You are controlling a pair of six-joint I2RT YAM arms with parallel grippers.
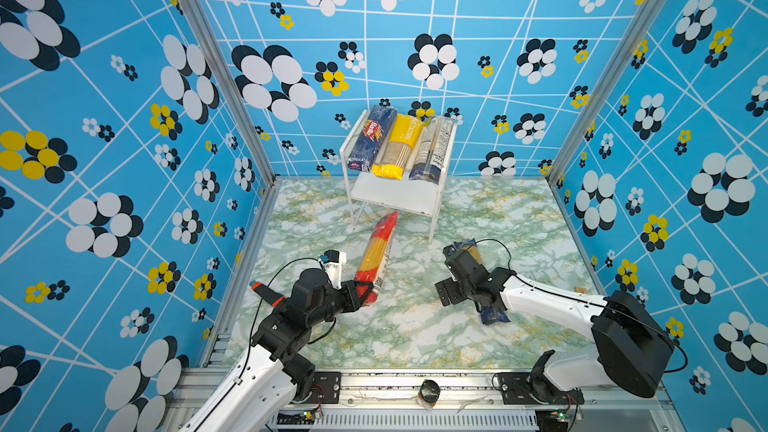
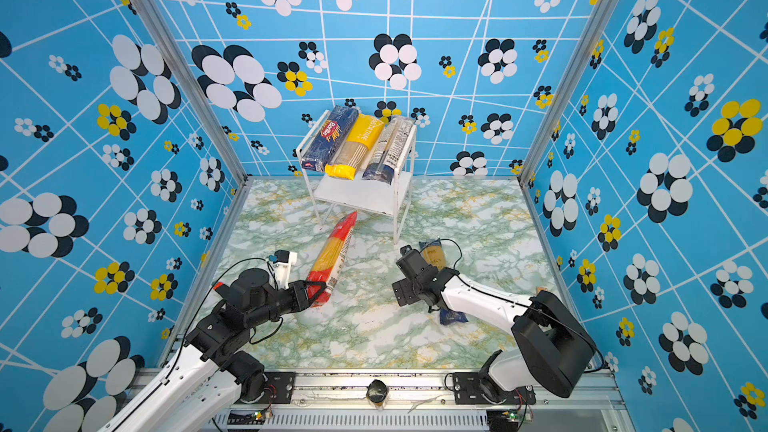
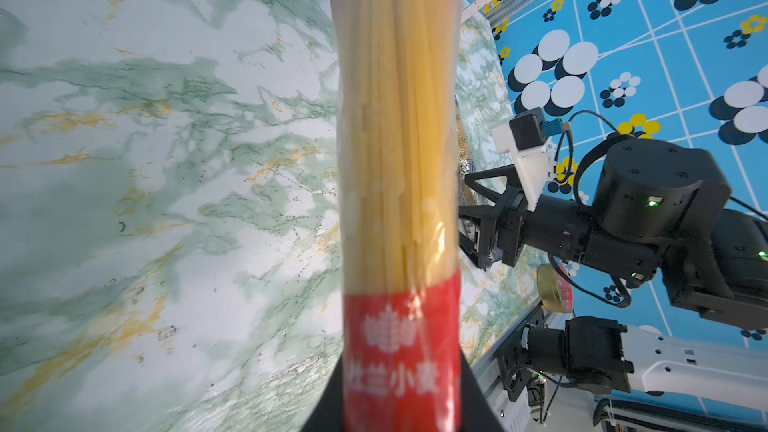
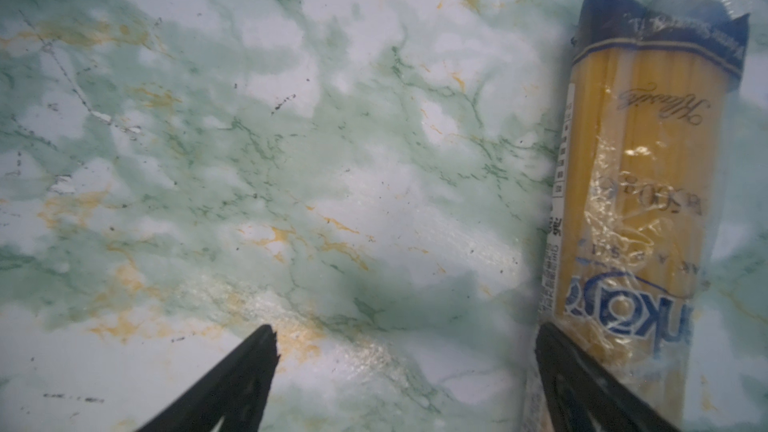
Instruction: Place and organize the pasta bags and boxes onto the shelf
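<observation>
My left gripper (image 1: 365,290) (image 3: 401,367) is shut on the near red end of the red-ended spaghetti bag (image 1: 376,255) (image 2: 334,251) (image 3: 399,139). The bag's far end points at the white shelf (image 1: 395,195) and reaches almost to its front legs. On the shelf's top tier the blue Barilla box (image 1: 372,139), the yellow bag (image 1: 397,147) and a white-labelled blue-ended bag (image 1: 432,149) lie side by side. My right gripper (image 1: 459,249) (image 4: 407,330) stands open over bare table. One finger is right beside the gold-labelled blue-ended bag (image 1: 494,317) (image 4: 640,201), which lies partly under that arm.
A short black-and-orange object (image 1: 266,292) lies behind my left arm near the left wall. A small jar (image 1: 429,392) stands on the front rail. A little wooden block (image 1: 579,290) sits by the right wall. The shelf's lower board shows nothing on it.
</observation>
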